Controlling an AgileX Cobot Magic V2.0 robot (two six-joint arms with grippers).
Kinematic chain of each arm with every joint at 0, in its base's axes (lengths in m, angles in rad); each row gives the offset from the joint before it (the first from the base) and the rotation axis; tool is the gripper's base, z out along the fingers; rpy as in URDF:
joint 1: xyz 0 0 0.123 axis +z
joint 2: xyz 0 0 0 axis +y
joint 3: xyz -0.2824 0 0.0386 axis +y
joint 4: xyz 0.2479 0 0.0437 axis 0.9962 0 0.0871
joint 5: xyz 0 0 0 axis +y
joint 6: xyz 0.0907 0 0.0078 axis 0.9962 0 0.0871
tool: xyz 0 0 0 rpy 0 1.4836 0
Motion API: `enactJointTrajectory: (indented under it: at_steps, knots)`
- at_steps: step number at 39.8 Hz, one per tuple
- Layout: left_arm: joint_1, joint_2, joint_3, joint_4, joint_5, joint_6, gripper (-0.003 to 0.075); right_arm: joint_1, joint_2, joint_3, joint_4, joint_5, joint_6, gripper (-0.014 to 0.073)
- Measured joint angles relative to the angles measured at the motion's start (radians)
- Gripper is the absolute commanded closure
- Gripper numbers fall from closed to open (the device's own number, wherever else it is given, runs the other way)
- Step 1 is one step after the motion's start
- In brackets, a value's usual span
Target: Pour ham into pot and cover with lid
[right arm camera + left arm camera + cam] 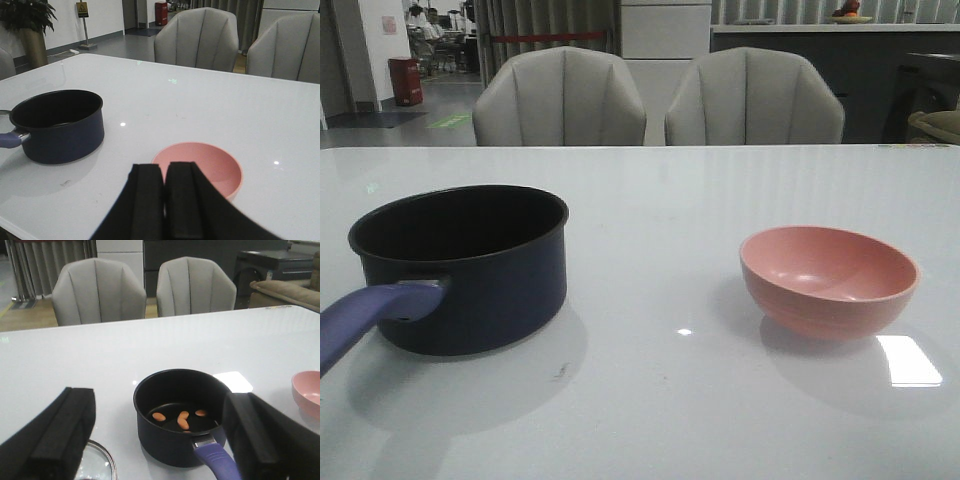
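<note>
Left hand (160, 435) gapes wide, its view alone showing ham (181, 418) in pot (181, 415); right hand (165, 200) pinched shut, empty.

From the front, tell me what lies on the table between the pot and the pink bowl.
Nothing: in the front view only bare white table separates the pot from the bowl.
</note>
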Motion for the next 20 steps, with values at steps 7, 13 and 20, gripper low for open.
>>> enactJointTrajectory:
  at_steps: [7, 13, 20]
  knots:
    - [0.070, 0.249, -0.096, 0.118, 0.078, -0.162, 0.0152, 0.000, 0.000, 0.000, 0.000, 0.000, -0.002, 0.0433]
    - [0.159, 0.440, -0.172, 0.141, 0.120, -0.200, 0.0153, 0.000, 0.000, 0.000, 0.000, 0.000, -0.002, 0.0433]
    - [0.253, 0.649, -0.269, 0.107, 0.160, -0.206, 0.0152, 0.000, 0.000, 0.000, 0.000, 0.000, -0.002, 0.0433]
